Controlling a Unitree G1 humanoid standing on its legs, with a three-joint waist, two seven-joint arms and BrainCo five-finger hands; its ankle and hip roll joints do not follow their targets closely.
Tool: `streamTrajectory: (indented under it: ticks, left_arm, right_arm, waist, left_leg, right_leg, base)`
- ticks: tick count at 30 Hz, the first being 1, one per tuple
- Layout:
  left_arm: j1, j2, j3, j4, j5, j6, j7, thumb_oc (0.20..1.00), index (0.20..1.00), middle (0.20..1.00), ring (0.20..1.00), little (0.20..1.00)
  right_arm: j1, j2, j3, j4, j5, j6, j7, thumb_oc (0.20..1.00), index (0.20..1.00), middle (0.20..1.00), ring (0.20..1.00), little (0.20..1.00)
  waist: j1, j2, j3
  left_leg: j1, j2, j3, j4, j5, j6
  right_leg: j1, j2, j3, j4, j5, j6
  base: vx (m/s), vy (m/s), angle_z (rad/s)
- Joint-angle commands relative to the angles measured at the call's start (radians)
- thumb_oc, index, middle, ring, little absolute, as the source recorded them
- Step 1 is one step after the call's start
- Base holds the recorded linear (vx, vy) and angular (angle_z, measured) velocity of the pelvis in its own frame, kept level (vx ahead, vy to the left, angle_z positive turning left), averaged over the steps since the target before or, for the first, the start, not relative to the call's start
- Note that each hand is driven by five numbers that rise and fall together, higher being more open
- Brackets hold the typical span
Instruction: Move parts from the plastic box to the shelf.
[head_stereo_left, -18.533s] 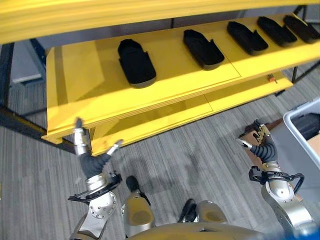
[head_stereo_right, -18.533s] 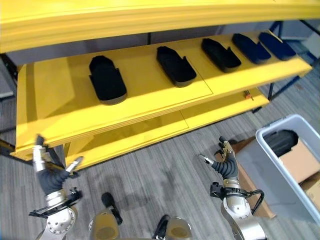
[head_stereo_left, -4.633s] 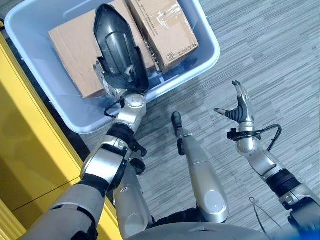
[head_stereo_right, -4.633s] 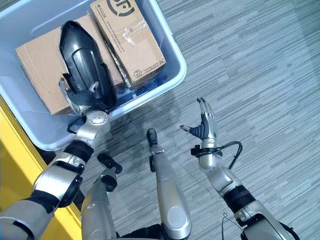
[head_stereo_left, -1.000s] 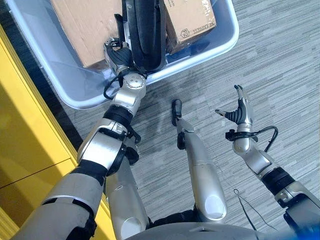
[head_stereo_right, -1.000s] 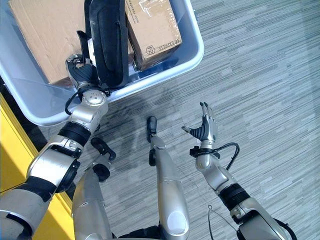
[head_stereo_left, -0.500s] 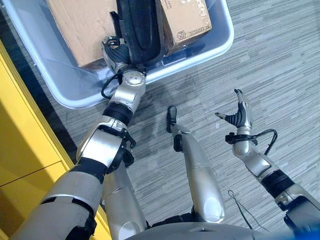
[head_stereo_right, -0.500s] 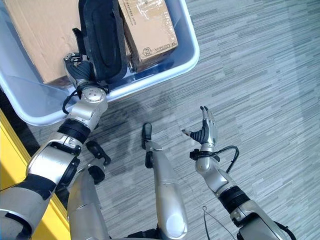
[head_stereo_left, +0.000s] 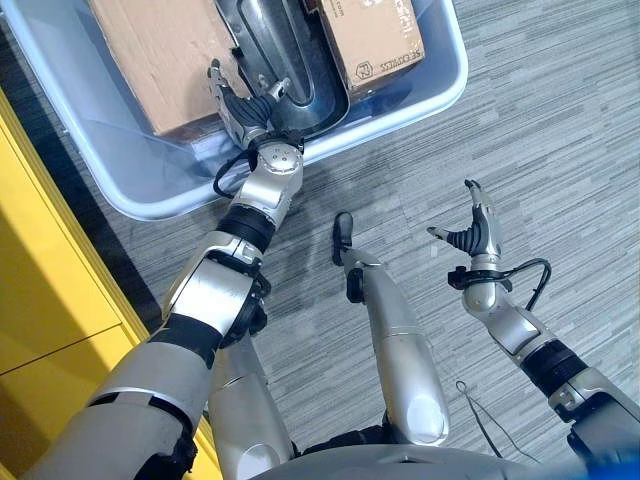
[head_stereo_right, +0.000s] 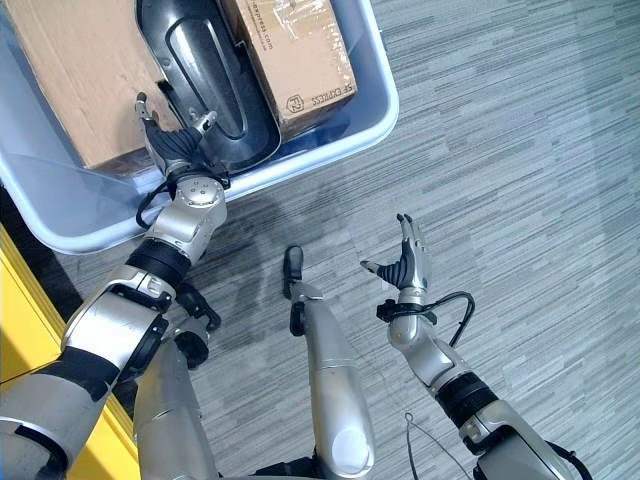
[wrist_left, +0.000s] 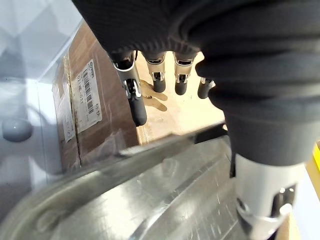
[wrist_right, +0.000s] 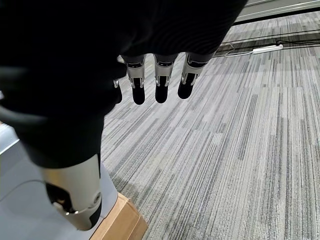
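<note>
My left hand (head_stereo_right: 178, 148) hangs released, fingers straight, the dark part (head_stereo_right: 205, 75) lying lengthwise beside it, under its thumb, in the plastic box (head_stereo_right: 375, 105); my right hand (head_stereo_right: 407, 262) idles open, well apart.

Lighting is bright and even. Glare streaks the black part (head_stereo_left: 285, 50); the left wrist view blurs it near the lens.
</note>
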Motion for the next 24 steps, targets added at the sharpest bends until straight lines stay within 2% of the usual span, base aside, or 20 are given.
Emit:
streamTrajectory:
  ticks: [1, 8, 15, 16, 24]
  left_arm:
    - [0.180, -0.017, 0.011, 0.226, -0.061, 0.070, -0.071, 1.000, 1.000, 1.000, 1.000, 1.000]
    - [0.170, -0.030, 0.003, 0.195, -0.065, 0.067, -0.060, 1.000, 1.000, 1.000, 1.000, 1.000]
    - [0.160, -0.042, 0.011, 0.191, -0.137, 0.071, -0.022, 1.000, 1.000, 1.000, 1.000, 1.000]
    - [0.160, -0.046, 0.018, 0.195, -0.184, 0.073, -0.022, 1.000, 1.000, 1.000, 1.000, 1.000]
    - [0.163, -0.078, 0.023, 0.206, -0.203, 0.088, -0.056, 1.000, 1.000, 1.000, 1.000, 1.000]
  right_arm:
    - [-0.008, -0.027, -0.017, -0.057, 0.001, -0.013, -0.027, 1.000, 1.000, 1.000, 1.000, 1.000]
    - [-0.009, -0.025, -0.016, -0.058, -0.003, -0.008, -0.027, 1.000, 1.000, 1.000, 1.000, 1.000]
    - [-0.008, -0.016, -0.017, -0.051, -0.005, -0.008, -0.023, 1.000, 1.000, 1.000, 1.000, 1.000]
    - [-0.011, -0.013, -0.013, -0.047, -0.007, -0.005, -0.025, 1.000, 1.000, 1.000, 1.000, 1.000]
    - [-0.013, -0.009, -0.003, -0.045, -0.011, 0.012, -0.004, 1.000, 1.000, 1.000, 1.000, 1.000]
  waist:
    - [-0.053, -0.005, 0.049]
    - [-0.054, -0.006, 0.049]
    - [-0.054, -0.009, 0.049]
    - [-0.054, -0.011, 0.049]
    - [-0.055, -0.026, 0.049]
  left_leg:
    - [-0.021, 0.070, -0.026, 0.094, -0.006, -0.082]
    - [-0.018, 0.073, -0.024, 0.098, -0.008, -0.082]
    - [-0.015, 0.076, -0.025, 0.103, -0.011, -0.083]
    - [-0.015, 0.076, -0.026, 0.103, -0.012, -0.083]
    - [-0.015, 0.090, -0.026, 0.107, -0.008, -0.087]
  right_leg:
    - [0.003, -0.006, -0.023, 0.016, 0.027, 0.030]
    - [0.006, -0.006, -0.023, 0.019, 0.025, 0.030]
    - [0.012, -0.005, -0.027, 0.024, 0.020, 0.030]
    - [0.012, -0.005, -0.027, 0.025, 0.018, 0.030]
    - [0.012, -0.007, -0.045, 0.037, 0.018, 0.030]
  base:
    - [0.00, 0.000, 0.00]
    - [0.00, 0.000, 0.00]
    - [0.00, 0.000, 0.00]
    - [0.01, -0.038, 0.01]
    - [0.02, -0.066, -0.01]
